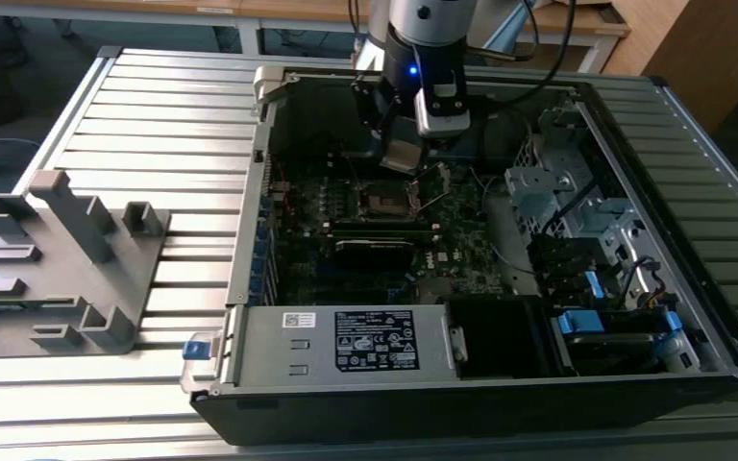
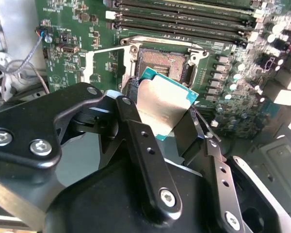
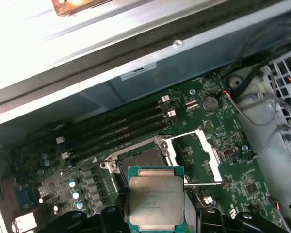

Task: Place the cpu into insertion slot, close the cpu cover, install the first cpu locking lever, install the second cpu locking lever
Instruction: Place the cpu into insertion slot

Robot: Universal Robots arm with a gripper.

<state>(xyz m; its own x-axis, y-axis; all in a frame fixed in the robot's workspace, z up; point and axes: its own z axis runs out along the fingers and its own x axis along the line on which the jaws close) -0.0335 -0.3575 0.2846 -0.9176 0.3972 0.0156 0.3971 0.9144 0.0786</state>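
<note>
Slatted metal bench bears the open computer case, where the gripper, clamped on the cpu, hangs above the bare insertion slot; step one, I judge, calling for squared, level lowering.

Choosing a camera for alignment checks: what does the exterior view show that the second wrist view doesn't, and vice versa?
Exterior view: computer case, power-supply box, grey fixture on the slatted table. Second wrist view: cpu cover lying open beside the insertion slot, fingers on the cpu's opposite edges. Both: end effector shut on the cpu, not yet in the empty insertion slot.
</note>
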